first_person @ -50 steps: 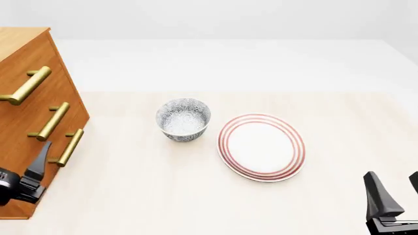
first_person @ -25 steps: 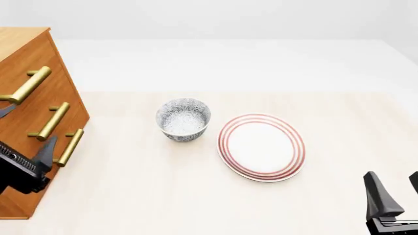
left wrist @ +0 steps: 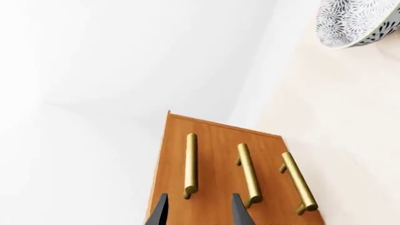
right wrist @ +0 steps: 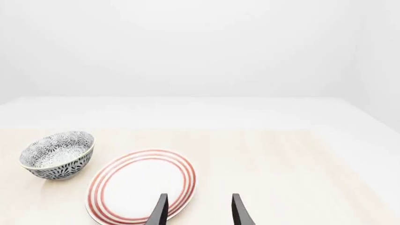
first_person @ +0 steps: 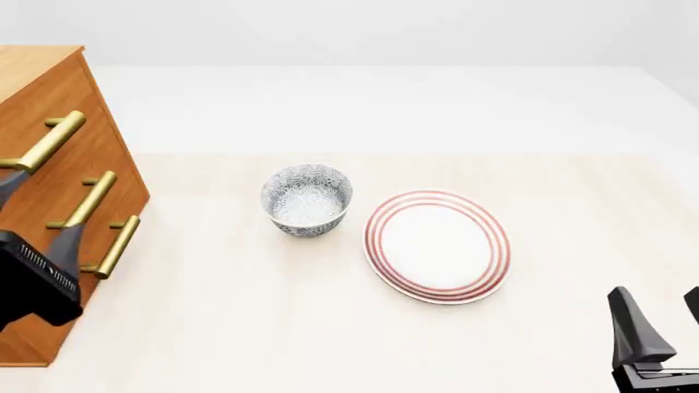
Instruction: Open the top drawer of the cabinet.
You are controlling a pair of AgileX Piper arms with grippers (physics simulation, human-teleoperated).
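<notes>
The orange-brown cabinet (first_person: pixel 118 176) stands at the table's left edge, its three gold bar handles facing right. The top drawer (first_person: pixel 31 102) is shut flush, and its handle (first_person: pixel 49 141) is the uppermost. My left gripper (first_person: pixel 44 205) hovers open in front of the cabinet face, just below that handle and apart from it. In the left wrist view the fingertips (left wrist: pixel 160 212) frame the near end of the top handle (left wrist: pixel 190 161) on the cabinet (left wrist: pixel 216 136). My right gripper (first_person: pixel 657 295) rests open and empty at the near right.
A blue-patterned bowl (first_person: pixel 307 199) stands mid-table, with a red-ringed white plate (first_person: pixel 437 246) to its right. The right wrist view has the plate (right wrist: pixel 140 185) and the bowl (right wrist: pixel 56 154) ahead of the right gripper (right wrist: pixel 198 211). The bowl (left wrist: pixel 356 21) also shows in the left wrist view.
My left gripper has risen from beside the lowest handle to a spot just under the top handle, with its fingers spread apart. The right arm and the drawers have stayed still.
</notes>
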